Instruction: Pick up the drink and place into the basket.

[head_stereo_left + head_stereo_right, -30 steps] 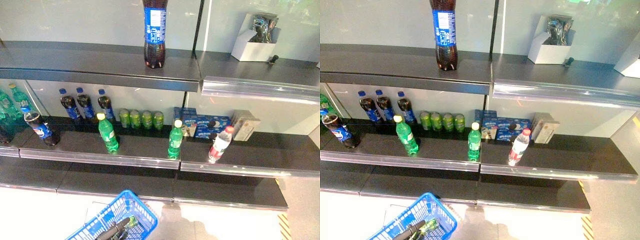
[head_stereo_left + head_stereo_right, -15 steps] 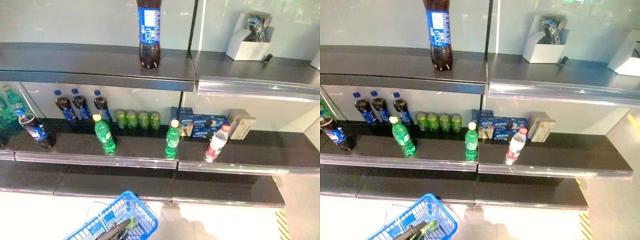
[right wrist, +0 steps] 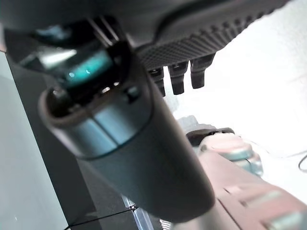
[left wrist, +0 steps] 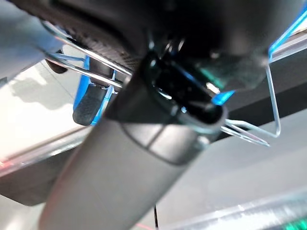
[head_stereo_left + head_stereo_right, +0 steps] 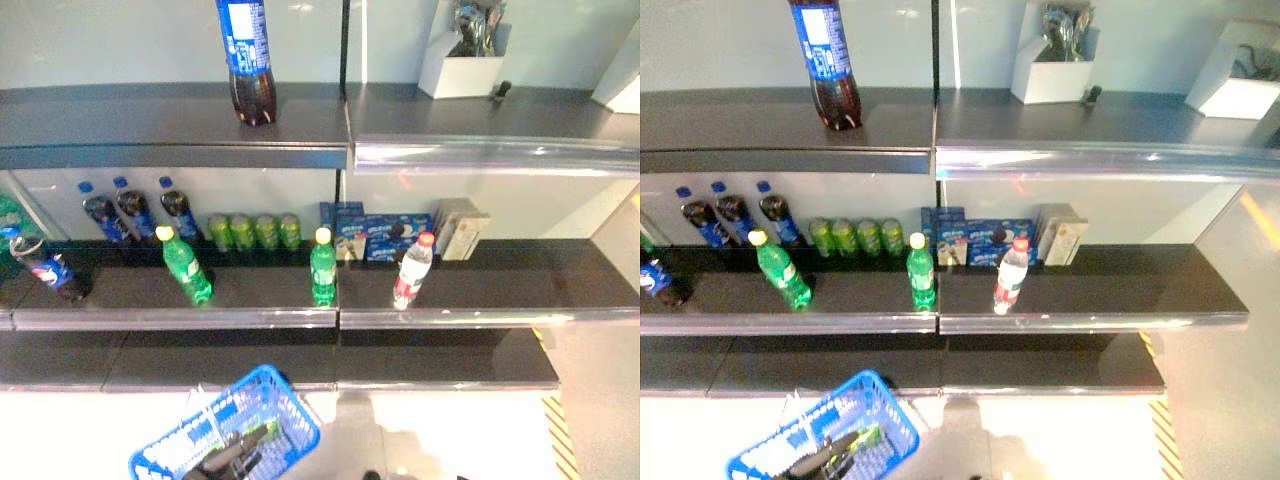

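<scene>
**No legible print**

The blue label on the tall dark cola bottle [image 5: 247, 55] on the top shelf carries white marks too small to read. The blue biscuit boxes [image 5: 375, 233] and the green bottles' [image 5: 322, 268] labels are likewise unreadable.

Dark grey shelves [image 5: 150, 115] run left to right in three tiers against a pale back wall [image 5: 120, 40]. Clear strips [image 5: 490, 155] edge their fronts. Near them lies a pale, brightly lit floor [image 5: 450, 430], with a yellow-striped patch [image 5: 565, 440] far right.

Mid shelf [image 5: 480, 290]: bottles, cans [image 5: 255, 231], boxes.
</scene>
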Available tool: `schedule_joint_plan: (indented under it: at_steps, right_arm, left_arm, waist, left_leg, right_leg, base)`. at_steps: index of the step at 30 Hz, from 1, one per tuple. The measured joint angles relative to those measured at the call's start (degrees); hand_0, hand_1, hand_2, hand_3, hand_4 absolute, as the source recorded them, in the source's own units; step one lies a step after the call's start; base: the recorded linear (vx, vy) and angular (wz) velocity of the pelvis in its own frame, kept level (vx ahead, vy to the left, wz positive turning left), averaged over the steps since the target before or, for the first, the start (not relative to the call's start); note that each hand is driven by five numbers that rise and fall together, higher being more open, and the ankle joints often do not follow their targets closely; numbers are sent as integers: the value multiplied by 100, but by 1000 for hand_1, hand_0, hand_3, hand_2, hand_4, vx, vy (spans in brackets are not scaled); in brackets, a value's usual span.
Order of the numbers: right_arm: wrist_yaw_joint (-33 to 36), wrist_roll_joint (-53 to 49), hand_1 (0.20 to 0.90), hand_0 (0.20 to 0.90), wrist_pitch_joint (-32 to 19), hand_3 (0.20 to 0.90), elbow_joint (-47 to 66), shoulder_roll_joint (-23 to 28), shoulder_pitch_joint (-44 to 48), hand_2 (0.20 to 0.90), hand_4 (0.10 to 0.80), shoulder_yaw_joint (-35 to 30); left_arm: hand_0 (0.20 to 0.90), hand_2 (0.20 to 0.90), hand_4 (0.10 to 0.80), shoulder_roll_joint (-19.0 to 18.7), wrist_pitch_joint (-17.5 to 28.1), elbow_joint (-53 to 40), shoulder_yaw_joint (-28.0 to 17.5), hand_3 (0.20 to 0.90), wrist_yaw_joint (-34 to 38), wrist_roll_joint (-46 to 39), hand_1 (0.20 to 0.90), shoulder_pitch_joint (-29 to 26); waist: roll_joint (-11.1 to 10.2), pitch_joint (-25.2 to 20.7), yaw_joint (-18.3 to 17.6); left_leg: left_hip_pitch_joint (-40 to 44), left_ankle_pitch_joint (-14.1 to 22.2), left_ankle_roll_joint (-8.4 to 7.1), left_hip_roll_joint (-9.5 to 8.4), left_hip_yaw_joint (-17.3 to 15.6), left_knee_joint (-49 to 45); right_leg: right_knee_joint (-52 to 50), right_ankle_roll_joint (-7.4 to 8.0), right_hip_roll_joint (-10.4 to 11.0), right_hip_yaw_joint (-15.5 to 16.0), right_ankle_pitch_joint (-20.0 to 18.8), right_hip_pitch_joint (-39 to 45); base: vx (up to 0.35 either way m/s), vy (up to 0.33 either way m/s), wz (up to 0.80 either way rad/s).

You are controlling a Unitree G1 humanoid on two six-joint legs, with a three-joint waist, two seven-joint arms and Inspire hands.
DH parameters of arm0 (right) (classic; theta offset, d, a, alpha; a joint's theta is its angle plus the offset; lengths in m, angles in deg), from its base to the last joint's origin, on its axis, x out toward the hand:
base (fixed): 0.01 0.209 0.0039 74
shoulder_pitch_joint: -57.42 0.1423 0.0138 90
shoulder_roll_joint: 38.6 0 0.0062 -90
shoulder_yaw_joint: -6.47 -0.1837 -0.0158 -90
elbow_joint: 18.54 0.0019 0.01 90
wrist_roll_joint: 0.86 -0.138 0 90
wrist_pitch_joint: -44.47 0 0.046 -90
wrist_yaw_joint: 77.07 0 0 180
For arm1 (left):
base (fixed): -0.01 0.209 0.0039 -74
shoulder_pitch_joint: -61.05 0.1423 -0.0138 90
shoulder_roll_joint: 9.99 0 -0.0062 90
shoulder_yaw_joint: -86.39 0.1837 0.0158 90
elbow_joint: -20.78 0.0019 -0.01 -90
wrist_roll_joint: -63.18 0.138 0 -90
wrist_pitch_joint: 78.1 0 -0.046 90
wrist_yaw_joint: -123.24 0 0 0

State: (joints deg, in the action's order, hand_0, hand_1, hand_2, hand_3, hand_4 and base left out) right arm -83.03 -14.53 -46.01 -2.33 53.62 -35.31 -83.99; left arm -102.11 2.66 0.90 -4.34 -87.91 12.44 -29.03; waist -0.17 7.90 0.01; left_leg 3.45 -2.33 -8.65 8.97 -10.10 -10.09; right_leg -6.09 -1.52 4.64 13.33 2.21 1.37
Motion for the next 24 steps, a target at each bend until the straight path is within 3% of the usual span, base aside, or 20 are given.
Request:
schedule_joint_plan:
  at_steps: [1, 3, 4, 6, 10, 16, 18, 20, 21, 24]
  right_arm:
    - [17, -1, 900, 900, -5, 900, 11, 220, 88, 900, 800, 16]
    - [5, 22, 900, 900, -14, 900, -136, 243, 95, 900, 800, -56]
    - [11, 23, 900, 900, -10, 900, -169, 262, 93, 900, 800, -48]
    - [40, 23, 900, 900, -1, 900, -218, 206, 74, 900, 800, -67]
    - [-41, 71, 900, 900, 7, 900, -214, 39, -89, 900, 800, -46]
    - [-64, 126, 900, 900, -85, 900, -111, -29, 2, 900, 800, -44]
    - [-68, 144, 900, 900, -126, 900, -102, -29, 218, 900, 800, -42]
    - [-78, 145, 900, 900, -169, 900, -121, -46, 254, 900, 800, -44]
    - [-81, 143, 900, 900, -173, 900, -127, -49, 258, 900, 800, -44]
    - [-79, 113, 900, 900, -240, 900, -260, -46, 150, 900, 800, -67]
  left_arm:
    - [300, 300, 100, 128, -69, -40, 9, 200, -96, 2, 300, -32]
    - [300, 300, 100, 181, -80, 4, 26, 200, -111, 0, 300, -44]
    - [300, 300, 100, 197, -116, 39, 33, 200, -117, 1, 300, -38]
    - [300, 300, 100, 198, -157, 47, 71, 200, -208, -4, 300, -80]
    - [300, 300, 100, 132, -142, 63, 163, 200, -191, -7, 300, -19]
    - [300, 300, 100, 151, -145, 132, 162, 200, -228, 15, 300, -43]
    - [300, 300, 100, 138, -153, 331, -27, 200, -229, 15, 300, -145]
    - [300, 300, 100, 69, -151, 411, -22, 200, -228, 15, 300, -170]
    - [300, 300, 100, 53, -148, 412, -22, 200, -228, 13, 300, -151]
    - [300, 300, 100, 78, -143, 416, -1, 200, -225, 14, 300, -146]
  waist:
    - [114, 69, -50]
    - [76, 75, -79]
    - [114, 54, -106]
    - [281, 67, -201]
    - [-37, 23, -215]
    - [-72, -22, -193]
    - [27, 56, -197]
    - [41, 97, -191]
    - [19, 88, -193]
    - [-70, 71, -205]
  left_leg:
    - [-68, 193, 299, -438, -55, 6]
    - [97, 474, 727, -933, -262, 252]
    - [207, 540, 818, -1014, -301, 541]
    - [438, 575, 1068, -904, -300, 1107]
    - [546, 432, 1090, -919, -334, 1367]
    - [746, 398, 1075, -928, -303, 1486]
    - [740, 403, 1084, -828, -335, 1487]
    - [812, 422, 1125, -775, -305, 1487]
    - [822, 431, 1139, -764, -299, 1488]
    - [792, 460, 1171, -762, -176, 1517]
  right_leg:
    - [-1, -7, 125, 12, -6, -122]
    - [22, 20, 200, 18, -85, -230]
    - [47, 36, 133, 36, -106, -251]
    - [131, 76, -209, 47, -184, -260]
    - [56, 50, -201, 67, -180, -264]
    - [321, 72, -267, 161, -347, -23]
    - [-428, 185, -234, 178, -274, -374]
    - [-1122, 541, -133, 123, -101, -619]
    - [-1366, 640, -81, 104, -14, -693]
    - [-1506, 855, 273, -345, 137, -762]
  base:
    - [69, 113, -5]
    - [166, 163, -9]
    - [183, 152, 9]
    - [151, 124, 18]
    - [105, 74, 2]
    - [78, 96, 2]
    - [-1, 12, -5]
    - [44, -86, 15]
    - [69, -163, 23]
    - [79, -235, 41]
